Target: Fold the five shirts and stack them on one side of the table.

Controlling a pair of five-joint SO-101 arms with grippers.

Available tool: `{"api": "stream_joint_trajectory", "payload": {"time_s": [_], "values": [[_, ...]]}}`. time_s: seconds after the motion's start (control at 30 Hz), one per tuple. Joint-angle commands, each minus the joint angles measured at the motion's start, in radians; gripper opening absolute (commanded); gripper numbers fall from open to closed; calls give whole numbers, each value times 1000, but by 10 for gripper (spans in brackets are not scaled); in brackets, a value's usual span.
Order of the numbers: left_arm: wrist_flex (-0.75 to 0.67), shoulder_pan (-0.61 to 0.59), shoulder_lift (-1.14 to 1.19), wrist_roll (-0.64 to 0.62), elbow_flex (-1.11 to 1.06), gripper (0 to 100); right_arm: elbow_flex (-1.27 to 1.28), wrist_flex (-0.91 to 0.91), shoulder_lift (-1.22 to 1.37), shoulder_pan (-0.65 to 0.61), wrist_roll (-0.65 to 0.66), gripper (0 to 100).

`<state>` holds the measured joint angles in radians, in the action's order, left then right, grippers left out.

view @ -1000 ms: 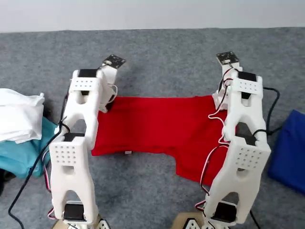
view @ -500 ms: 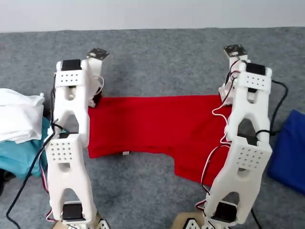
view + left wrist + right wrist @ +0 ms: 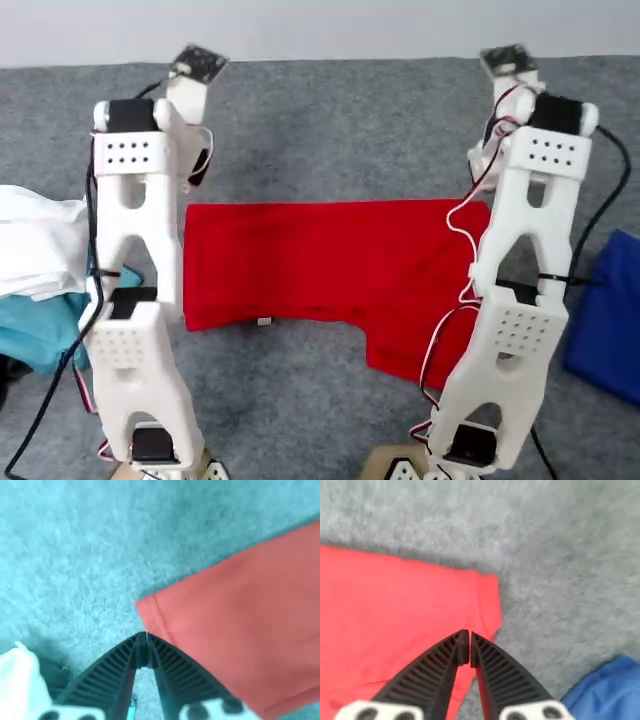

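Grey table (image 3: 330,120) beneath red shirt (image 3: 320,260)

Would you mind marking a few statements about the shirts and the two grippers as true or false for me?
1. The red shirt lies spread on the grey table. True.
2. The left gripper holds a corner of the red shirt. False: its jaws are shut with nothing between them, next to that corner.
3. A white shirt lies on top of a teal shirt at the table's left side. True.
4. The blue shirt lies on the red shirt. False: it lies apart from it, at the table's right side.
5. The right gripper is wide open. False: it is shut and holds nothing.
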<state>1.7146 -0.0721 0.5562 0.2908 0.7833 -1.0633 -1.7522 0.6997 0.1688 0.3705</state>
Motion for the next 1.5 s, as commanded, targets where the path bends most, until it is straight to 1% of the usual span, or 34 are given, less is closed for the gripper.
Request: {"api": "stream_joint_trajectory", "payload": {"time_s": [0.0,0.1,0.27,0.4,0.57,0.73,0.9,1.03,1.13,1.2,1.27,1.47], "values": [[38,68,-127,-8,28,6,-38,-45,-170,-19,-14,9],[38,133,-170,-8,-28,6,38,-47,-309,-21,-14,9],[38,273,-222,2,-157,6,239,-47,-605,-15,-14,9],[38,410,-230,44,-254,6,381,-45,-860,21,-14,9],[35,598,-230,48,-338,6,497,-44,-1147,90,-12,9],[-34,743,-229,41,-406,6,559,-44,-1371,101,-14,9],[-104,868,-229,41,-458,11,560,-42,-1501,101,-14,9],[-135,951,-229,41,-476,99,560,-42,-1557,101,-14,9],[-153,999,-227,48,-487,140,560,-42,-1581,101,-11,9],[-155,1022,-209,55,-487,157,560,-42,-1590,101,-11,9],[-143,1036,-170,92,-484,166,560,-42,-1596,101,-14,9],[-140,1037,-64,164,-466,167,563,-42,-1596,101,-14,9]]}}
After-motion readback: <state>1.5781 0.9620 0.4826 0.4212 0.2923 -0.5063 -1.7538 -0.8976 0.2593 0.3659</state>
